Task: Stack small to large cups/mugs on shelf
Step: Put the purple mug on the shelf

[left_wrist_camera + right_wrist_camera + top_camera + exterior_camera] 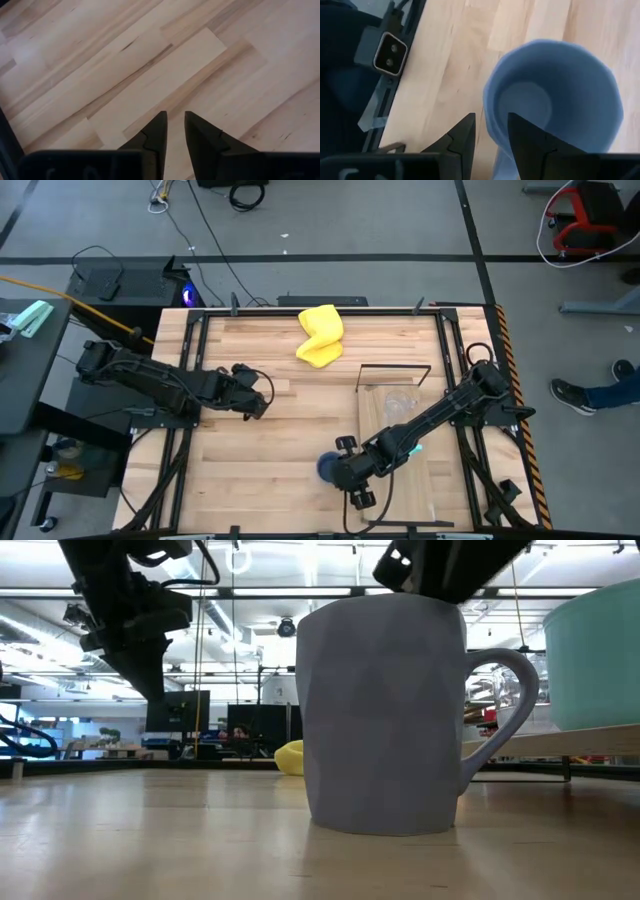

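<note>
The grey-blue mug (385,715) stands upright on the tabletop just left of the shelf, its handle (505,705) toward the table's right; it also shows in the high view (326,468). My right gripper (347,470) is over it, open astride its rim. The cyan mug (600,650) stands on the shelf board (440,470), mostly hidden under my right arm in the high view. The clear glass (400,401) stands on the shelf near its black wire frame (395,367). My left gripper (256,402) hovers part open and empty over the table's left half. My right gripper is open around the grey-blue mug's wall at the rim (492,127) on the handle side, one finger (527,137) inside the mug and one (465,137) outside. The fingers come from above, pointing down. The mug stands upright with its base on the table.
A yellow cloth (321,335) lies at the table's far middle. Black frame rails (190,370) run along the table's left and right edges. Bare wood lies between the two grippers (300,420).
</note>
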